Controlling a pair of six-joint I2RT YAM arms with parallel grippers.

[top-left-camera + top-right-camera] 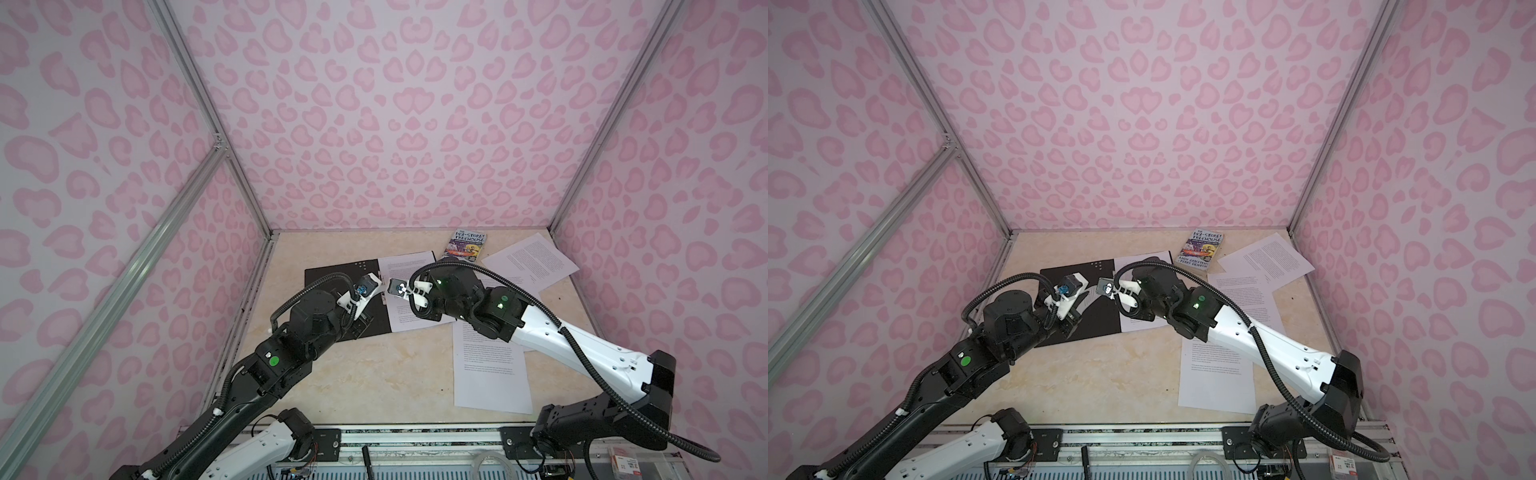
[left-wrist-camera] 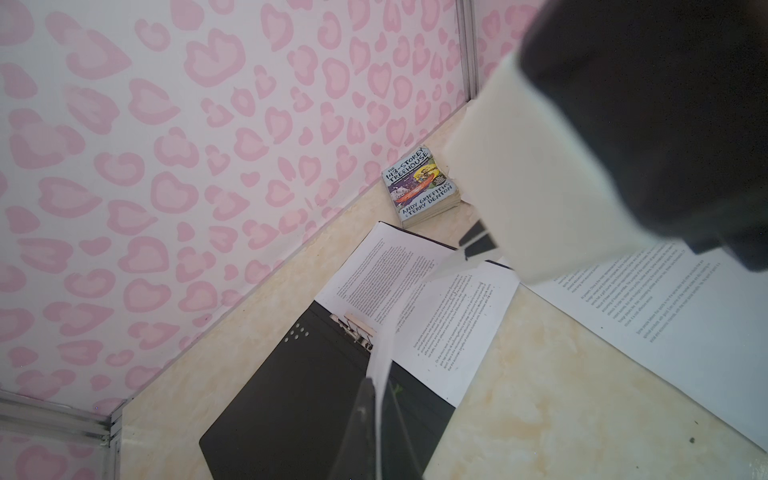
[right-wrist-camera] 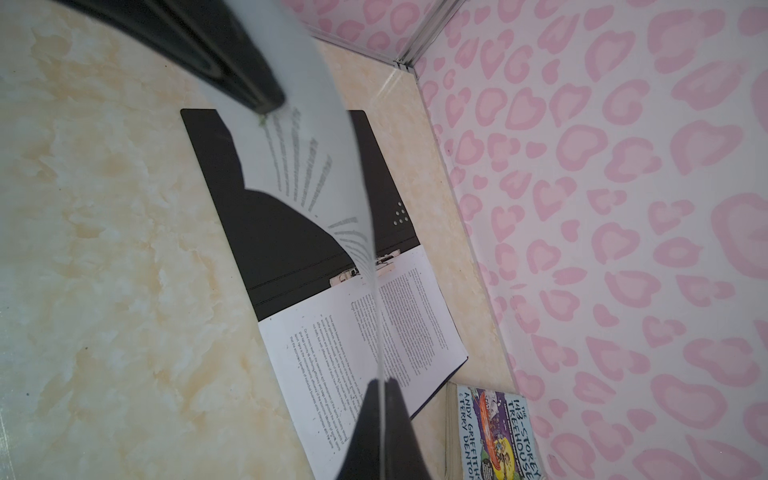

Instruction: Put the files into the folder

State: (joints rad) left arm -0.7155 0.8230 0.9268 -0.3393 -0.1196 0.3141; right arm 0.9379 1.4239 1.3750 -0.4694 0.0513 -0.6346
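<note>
Closest to the lens in both top views, the left arm (image 1: 291, 332) and right arm (image 1: 561, 336) reach over the surface (image 1: 374, 382) and meet above the folder (image 1: 328, 282), which lies open beneath both claws with its black inside up. Loose files (image 1: 492, 374) lie under and behind the right arm, with a paperback book (image 1: 467, 245) past them.

From the left wrist, the left claw (image 2: 376, 386) is clamped on a lifted sheet (image 2: 384, 357) seen edge-on. Just ahead of that claw sits the spine clip (image 2: 357, 328), and beyond it lie the filed pages (image 2: 374, 266) on the folder's other half.

From the right wrist, the right claw (image 3: 380, 384) is pinched shut on the same sheet, which bows across to the left claw above the black half.

The step in hand looks like laying this sheet onto the filed pages. It will likely go best if the left claw lets go now and the right claw alone carries the sheet down: with both holding, pulling apart risks a tear, while closing in deepens the bow. One long edge should square against the clip before the right claw lets go.
</note>
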